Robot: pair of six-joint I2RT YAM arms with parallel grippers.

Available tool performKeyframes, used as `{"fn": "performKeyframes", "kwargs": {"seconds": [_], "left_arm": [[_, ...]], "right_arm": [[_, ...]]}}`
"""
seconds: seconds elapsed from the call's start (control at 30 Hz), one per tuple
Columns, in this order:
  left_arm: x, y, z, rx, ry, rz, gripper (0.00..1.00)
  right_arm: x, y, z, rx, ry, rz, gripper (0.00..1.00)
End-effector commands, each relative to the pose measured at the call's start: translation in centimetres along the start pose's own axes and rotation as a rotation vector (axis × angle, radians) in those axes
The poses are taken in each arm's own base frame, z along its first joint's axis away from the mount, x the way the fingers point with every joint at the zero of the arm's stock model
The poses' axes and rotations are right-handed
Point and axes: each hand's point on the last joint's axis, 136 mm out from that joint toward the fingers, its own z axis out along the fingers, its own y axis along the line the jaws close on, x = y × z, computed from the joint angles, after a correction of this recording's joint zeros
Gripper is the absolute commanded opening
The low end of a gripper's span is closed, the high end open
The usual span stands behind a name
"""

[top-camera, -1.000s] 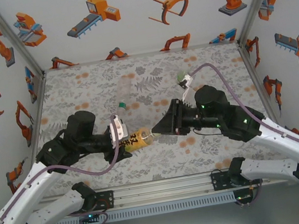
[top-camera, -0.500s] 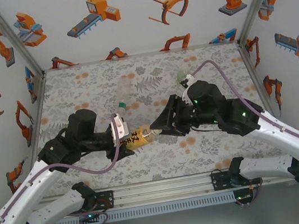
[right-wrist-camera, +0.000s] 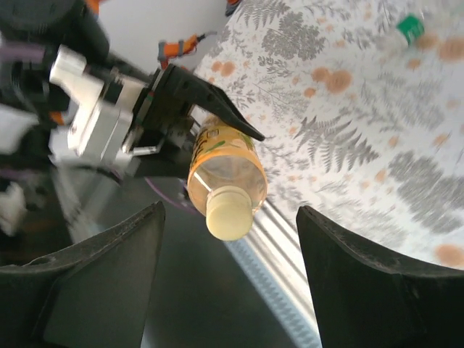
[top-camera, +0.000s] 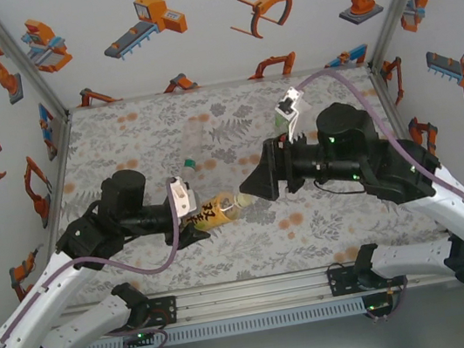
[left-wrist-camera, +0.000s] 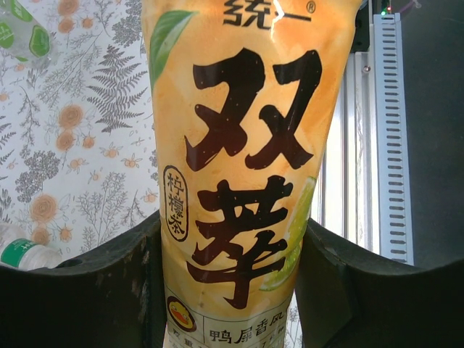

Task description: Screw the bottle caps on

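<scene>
My left gripper (left-wrist-camera: 232,290) is clamped on the amber bottle (left-wrist-camera: 243,167), its fingers (left-wrist-camera: 101,290) pressing the yellow label from both sides. The bottle lies nearly level and points out past those fingertips toward my right gripper (right-wrist-camera: 229,217). My right gripper is spread wide, and the bottle's pale cap (right-wrist-camera: 229,212) sits on the neck in the gap between its fingers (right-wrist-camera: 94,283), touching neither, while a green cap (right-wrist-camera: 410,27) lies on the table (right-wrist-camera: 348,130) well beyond them.

Fern-and-flower print surface (top-camera: 254,254), white walls with orange robot pictures (top-camera: 146,20), metal rail (top-camera: 251,295) along near edge.
</scene>
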Motion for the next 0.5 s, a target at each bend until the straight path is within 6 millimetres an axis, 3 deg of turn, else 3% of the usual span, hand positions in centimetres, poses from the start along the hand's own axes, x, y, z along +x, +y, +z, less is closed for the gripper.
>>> {"fn": "performKeyframes", "kwargs": {"seconds": [0.0,0.13,0.2,0.47], "left_arm": [[-1.2,-0.6,-0.5,0.019,-0.046,0.035,0.0],[-1.4,-0.7,-0.8,0.012,-0.057,0.04,0.0],[-1.5,-0.8,-0.9,0.012,-0.062,0.041,0.0],[-1.6,-1.0,-1.0,0.018,-0.068,0.038,0.0]], "right_arm": [[-0.3,3.3,-0.8,-0.165,-0.013,-0.433,0.66],[2.4,6.0,-1.8,-0.386,0.006,-0.803,0.61],[3.1,6.4,-2.0,-0.434,-0.008,-0.907,0.61],[4.1,6.0,-0.2,-0.471,0.003,-1.004,0.57]]}}
